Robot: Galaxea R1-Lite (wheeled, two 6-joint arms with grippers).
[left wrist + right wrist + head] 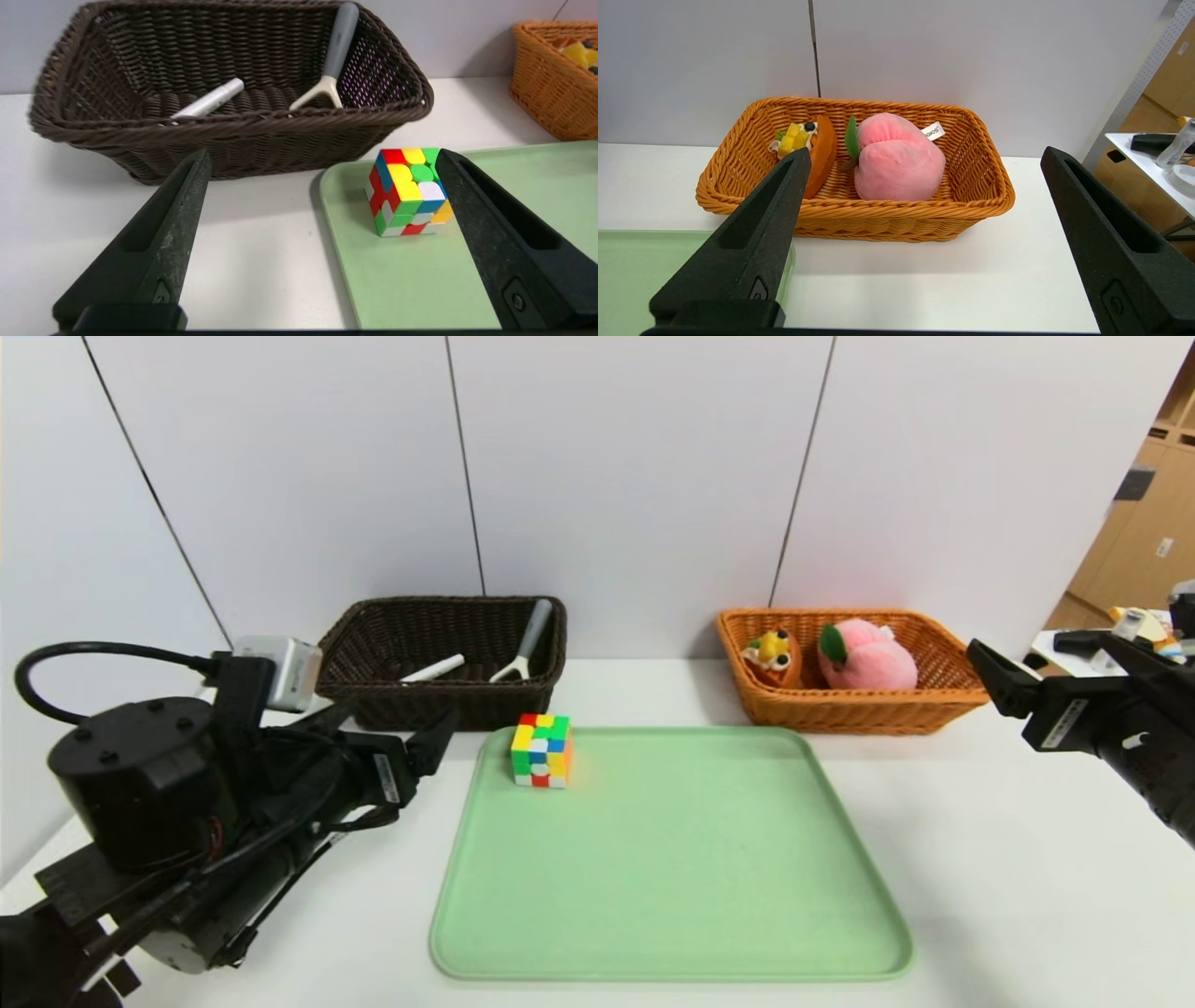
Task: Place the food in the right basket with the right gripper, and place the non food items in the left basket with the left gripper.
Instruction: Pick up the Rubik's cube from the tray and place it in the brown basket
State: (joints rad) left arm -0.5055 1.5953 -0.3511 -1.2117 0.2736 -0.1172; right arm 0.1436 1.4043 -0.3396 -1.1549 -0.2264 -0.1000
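The multicoloured puzzle cube [541, 751] stands on the far left corner of the pale green tray [672, 896]. My left gripper [397, 723] is open and empty, over the table left of the tray. In the left wrist view [322, 156] the cube [406, 191] sits just inside one finger. The dark brown basket [448, 709] holds the white marker [432, 669] and the peeler [527, 639]. No spork shows. The orange basket [850, 714] holds the pink peach [868, 655] and the toy taco [773, 655]. My right gripper [1022, 649] is open and empty, right of that basket.
Both baskets stand against the white wall at the table's back. A side table [1074, 649] with bottles and clutter is off to the far right, beyond my right arm. The orange basket [878, 219] faces the right wrist camera.
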